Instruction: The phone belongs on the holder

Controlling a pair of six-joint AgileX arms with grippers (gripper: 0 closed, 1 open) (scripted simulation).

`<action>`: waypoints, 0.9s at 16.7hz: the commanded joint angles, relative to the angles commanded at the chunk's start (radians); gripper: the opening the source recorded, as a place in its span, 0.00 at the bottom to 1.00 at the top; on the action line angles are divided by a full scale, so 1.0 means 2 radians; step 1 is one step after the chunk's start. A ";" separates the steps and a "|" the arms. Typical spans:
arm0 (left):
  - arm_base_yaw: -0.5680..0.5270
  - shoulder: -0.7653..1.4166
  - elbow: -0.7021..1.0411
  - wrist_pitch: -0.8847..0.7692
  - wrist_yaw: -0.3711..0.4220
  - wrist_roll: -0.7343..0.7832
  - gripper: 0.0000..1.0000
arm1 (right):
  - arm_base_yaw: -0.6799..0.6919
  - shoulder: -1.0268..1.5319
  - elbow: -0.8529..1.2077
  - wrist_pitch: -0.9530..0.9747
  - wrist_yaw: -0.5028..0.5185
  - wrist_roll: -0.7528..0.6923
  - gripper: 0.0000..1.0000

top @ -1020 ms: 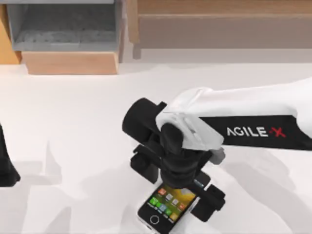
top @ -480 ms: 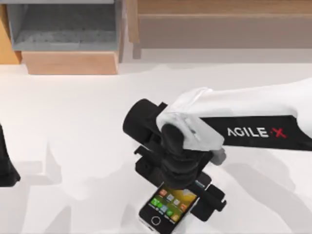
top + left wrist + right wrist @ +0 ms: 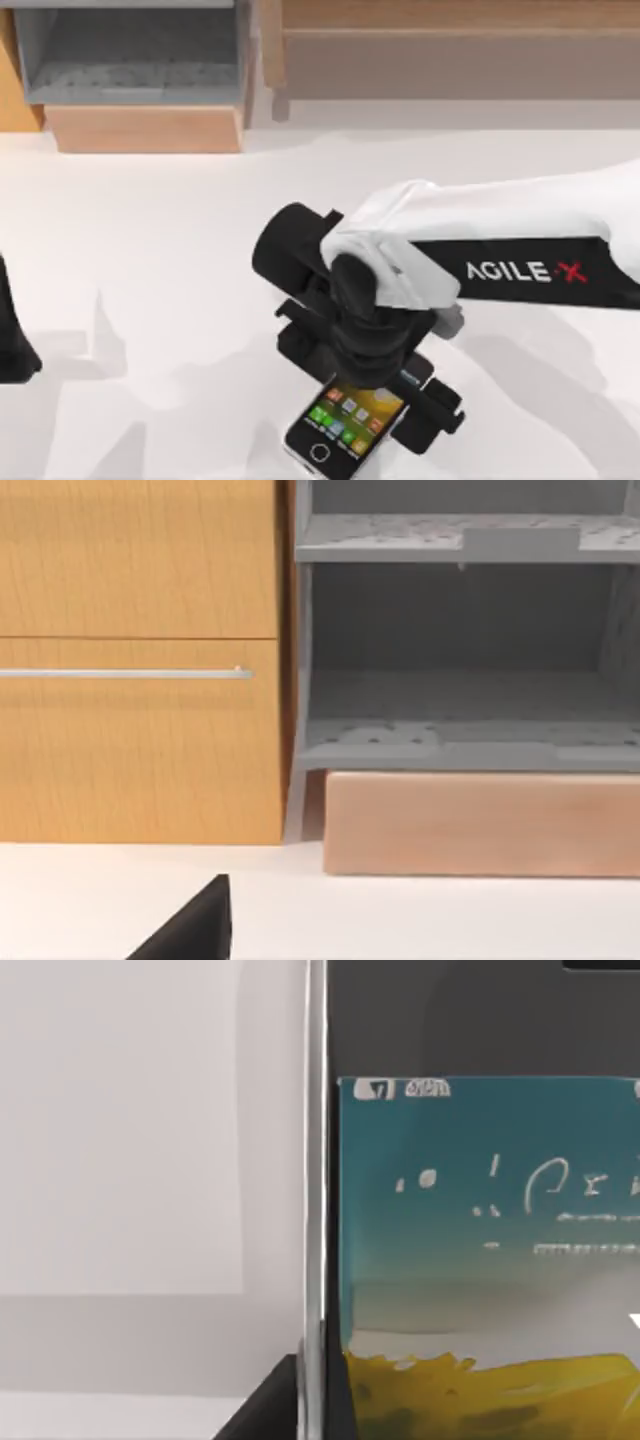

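Note:
The phone (image 3: 345, 425) lies flat on the white table near the front edge, its orange-yellow screen and green icons facing up. My right gripper (image 3: 365, 385) reaches straight down over it, black fingers (image 3: 432, 410) pressed against its two long sides, shut on it. In the right wrist view the phone's (image 3: 470, 1260) screen sits very close, with its silver edge beside bare table. The holder (image 3: 140, 80) seems to be the grey open-fronted stand on a pale wooden base at the back left, far from the phone. It also faces the left wrist camera (image 3: 460, 730).
My left arm (image 3: 12, 340) stays parked at the table's left edge. A wooden cabinet with a metal handle (image 3: 140, 670) stands beside the grey stand. More wooden furniture (image 3: 460, 50) runs along the back right. White tabletop stretches between phone and stand.
The right gripper's fingers drew in against the phone's sides, and the phone shifted very slightly. Nothing has moved over the last half second. The left arm stayed still.

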 joint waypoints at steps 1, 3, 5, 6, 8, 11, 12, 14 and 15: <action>0.000 0.000 0.000 0.000 0.000 0.000 1.00 | 0.000 0.000 0.000 0.000 0.000 0.000 0.00; 0.000 0.000 0.000 0.000 0.000 0.000 1.00 | -0.001 -0.026 0.007 -0.028 -0.003 -0.007 0.00; 0.000 0.000 0.000 0.000 0.000 0.000 1.00 | 0.000 -0.031 0.012 -0.039 -0.003 -0.007 0.00; 0.000 0.000 0.000 0.000 0.000 0.000 1.00 | 0.000 -0.033 0.016 -0.046 -0.003 -0.007 0.00; 0.000 0.000 0.000 0.000 0.000 0.000 1.00 | -0.001 -0.040 0.022 -0.058 -0.003 -0.007 0.00; 0.000 0.000 0.000 0.000 0.000 0.000 1.00 | -0.001 -0.042 0.024 -0.061 -0.003 -0.007 0.00; 0.000 0.000 0.000 0.000 0.000 0.000 1.00 | -0.001 -0.040 0.023 -0.059 -0.003 -0.006 0.00; 0.000 0.000 0.000 0.000 0.000 0.000 1.00 | -0.004 -0.044 0.027 -0.058 -0.005 -0.010 0.00; 0.000 0.000 0.000 0.000 0.000 0.000 1.00 | -0.011 -0.052 0.032 -0.056 -0.009 -0.017 0.00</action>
